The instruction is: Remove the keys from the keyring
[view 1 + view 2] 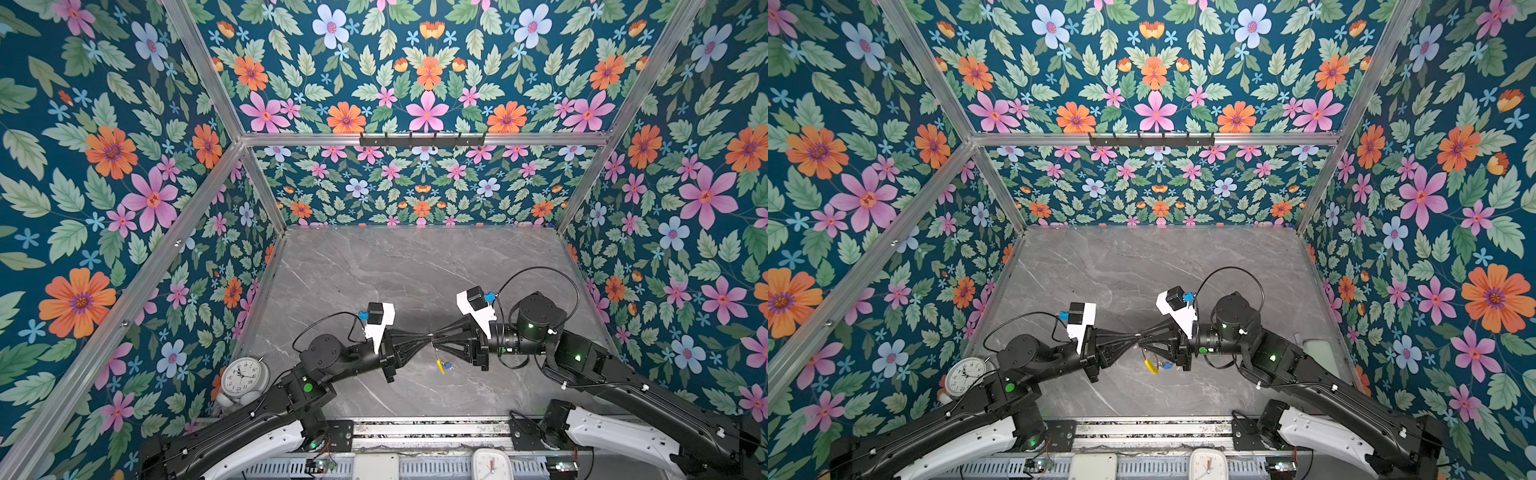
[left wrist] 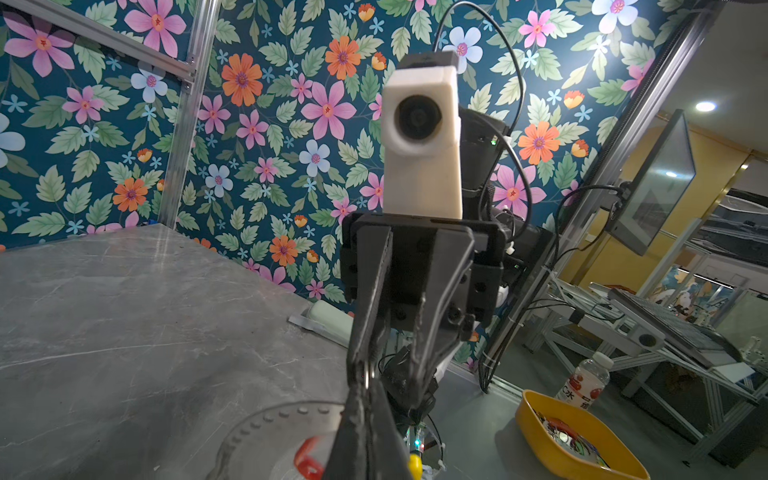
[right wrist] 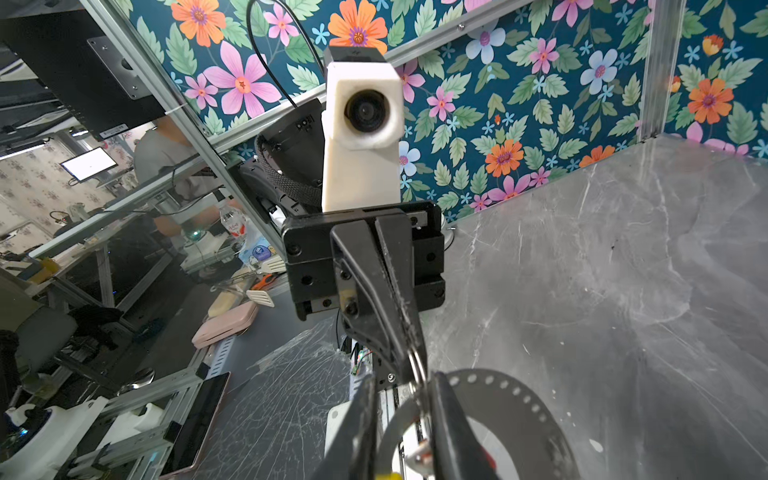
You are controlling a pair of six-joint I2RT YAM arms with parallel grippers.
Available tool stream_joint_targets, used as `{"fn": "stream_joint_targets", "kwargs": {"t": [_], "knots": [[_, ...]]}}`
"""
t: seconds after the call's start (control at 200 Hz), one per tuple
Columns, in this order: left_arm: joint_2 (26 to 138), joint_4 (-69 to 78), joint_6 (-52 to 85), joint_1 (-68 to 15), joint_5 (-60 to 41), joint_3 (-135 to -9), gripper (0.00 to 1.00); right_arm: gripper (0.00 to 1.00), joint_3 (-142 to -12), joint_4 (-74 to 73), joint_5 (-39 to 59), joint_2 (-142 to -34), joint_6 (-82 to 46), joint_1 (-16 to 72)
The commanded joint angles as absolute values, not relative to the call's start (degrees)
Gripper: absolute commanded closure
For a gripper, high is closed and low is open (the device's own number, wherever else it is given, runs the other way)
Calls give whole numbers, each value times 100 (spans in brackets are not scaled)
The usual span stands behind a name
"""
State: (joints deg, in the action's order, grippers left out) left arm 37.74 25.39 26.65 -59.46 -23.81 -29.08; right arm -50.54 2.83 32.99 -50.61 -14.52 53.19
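Floral walls (image 1: 124,187) box in a grey marble tabletop (image 1: 415,270). Over its near middle my left gripper (image 1: 427,336) is clamped on the keyring (image 1: 1150,366), which hangs below with a blue key tag (image 1: 1167,366). My right gripper (image 1: 437,335) meets it tip to tip, jaws slightly apart astride the wire.

Yellow-sleeved keyring (image 1: 439,366) aloft, blue-tagged key (image 1: 448,366) just beside.

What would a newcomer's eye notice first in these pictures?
The bright floral wallpaper covers the walls. Over the grey marble table, the left tool and right tool meet tip to tip at the keyring, whose yellow sleeve and a blue tag dangle below. A white alarm clock sits by the left wall.
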Motion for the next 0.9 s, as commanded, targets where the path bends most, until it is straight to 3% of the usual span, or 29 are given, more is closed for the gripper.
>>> {"fn": "stream_joint_targets", "kwargs": {"t": [0.0, 0.18, 0.33, 0.53, 0.615, 0.69, 0.895], "knots": [[3736, 2866, 2663, -5949, -2401, -2908, 100, 83, -5029, 70, 3419, -5072, -1546, 5322], [3700, 2865, 2672, -5947, -2430, -2900, 100, 88, -4933, 70, 3369, -5082, -1581, 5326], [3733, 2865, 2675, -5955, -2452, -2904, 100, 100, -4930, 97, 3389, -5094, -1582, 5318], [3750, 2634, 2724, -5950, -2418, -3011, 100, 100, -5119, 611, 3350, -5107, -1441, 5312], [3708, 2305, 2725, -5948, -2404, -3108, 77, 100, -5297, 1155, 3264, -5109, -1281, 5296], [3658, 1996, 2716, -5941, -2371, -3192, 65, 100, -5481, 1665, 3236, -5141, -1053, 5260], [3769, 953, 2510, -5942, -2493, -3648, 61, 100, -6101, 2872, 3116, -5423, -445, 5250]]}}
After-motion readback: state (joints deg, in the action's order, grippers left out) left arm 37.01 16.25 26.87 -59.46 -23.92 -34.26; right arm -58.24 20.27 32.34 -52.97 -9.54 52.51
